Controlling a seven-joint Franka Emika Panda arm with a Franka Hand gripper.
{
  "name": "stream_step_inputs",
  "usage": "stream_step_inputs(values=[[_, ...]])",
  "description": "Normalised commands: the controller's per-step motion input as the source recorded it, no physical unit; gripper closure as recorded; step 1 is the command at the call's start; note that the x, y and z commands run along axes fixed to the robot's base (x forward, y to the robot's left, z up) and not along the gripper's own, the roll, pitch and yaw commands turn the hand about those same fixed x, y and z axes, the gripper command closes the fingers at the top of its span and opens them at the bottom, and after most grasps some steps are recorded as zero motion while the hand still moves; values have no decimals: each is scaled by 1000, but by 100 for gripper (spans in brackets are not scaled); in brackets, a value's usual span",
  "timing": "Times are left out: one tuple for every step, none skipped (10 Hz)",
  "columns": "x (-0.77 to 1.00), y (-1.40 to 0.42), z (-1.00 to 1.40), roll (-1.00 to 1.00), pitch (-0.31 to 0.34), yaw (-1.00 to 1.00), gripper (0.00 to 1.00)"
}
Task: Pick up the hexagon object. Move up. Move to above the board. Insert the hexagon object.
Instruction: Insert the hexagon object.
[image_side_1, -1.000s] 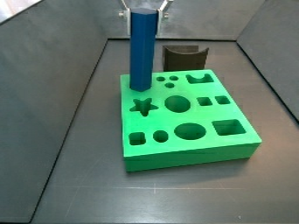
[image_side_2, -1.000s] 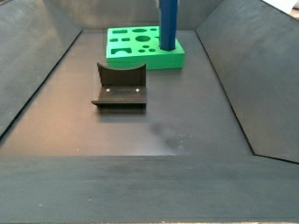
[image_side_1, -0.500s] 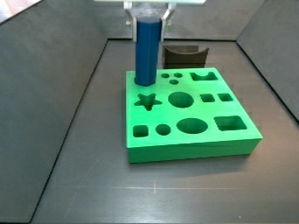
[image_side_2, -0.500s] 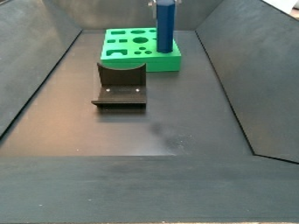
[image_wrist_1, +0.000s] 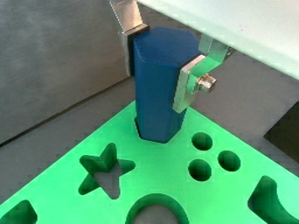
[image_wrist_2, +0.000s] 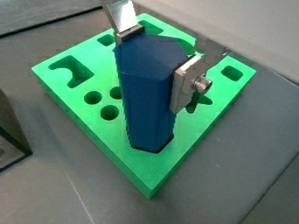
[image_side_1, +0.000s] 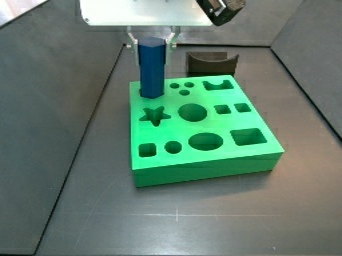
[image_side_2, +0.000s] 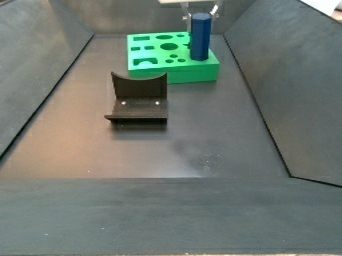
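— What's the setting?
— A dark grey floor (image_side_2: 201, 150) boxed in by slanted dark grey walls (image_side_1: 67, 110). The biggest thing on it is the thick bright green square board (image_side_1: 201, 135) with its cut-out holes, at the far end in a side view (image_side_2: 167, 55).

— And the dark piece?
— A dark grey curved block (image_side_2: 138, 98) lies just in front of the board in that side view; in a side view (image_side_1: 211, 63) it sits just behind the board.

— Where's the peg?
— The tall blue hexagon object (image_side_1: 151, 68) stands upright at the board's corner, its lower end in a hole beside the star cut-out (image_wrist_1: 103, 171).

— The gripper?
— The gripper (image_wrist_2: 158, 61) is clamped on the peg's upper part. Both wrist views show the silver fingers (image_wrist_1: 194, 80) pressed to opposite faces; the side views show them too.
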Motion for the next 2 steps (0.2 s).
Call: stream_step_inputs(values=[[0,0,0,0,-4,0,100],[0,0,0,0,0,0,100]])
